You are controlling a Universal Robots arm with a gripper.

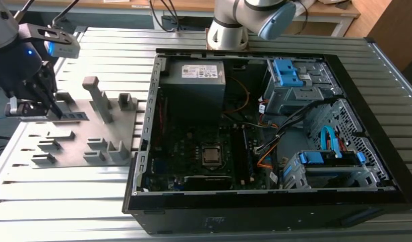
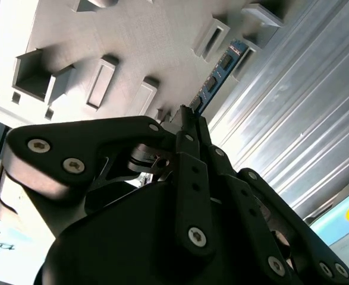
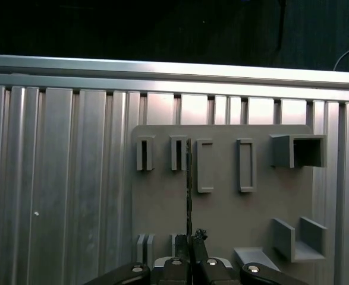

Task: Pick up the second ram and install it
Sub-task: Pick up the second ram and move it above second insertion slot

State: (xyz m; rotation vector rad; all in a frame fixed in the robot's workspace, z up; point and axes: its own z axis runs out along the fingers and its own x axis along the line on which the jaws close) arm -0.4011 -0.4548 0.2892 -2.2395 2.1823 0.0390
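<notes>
Gripper [image 2: 188,117] fingers are pressed together on one end of the second ram [image 2: 219,72], which is held in the air above the grey fixture plate [image 3: 160,196] at the exterior view's left. Beside the plate, towards the exterior view's right, an open computer case [image 1: 367,146] lies on the slatted aluminium table [image 1: 58,201].

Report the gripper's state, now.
The gripper: closed on the memory stick, at the grey fixture plate.
</notes>
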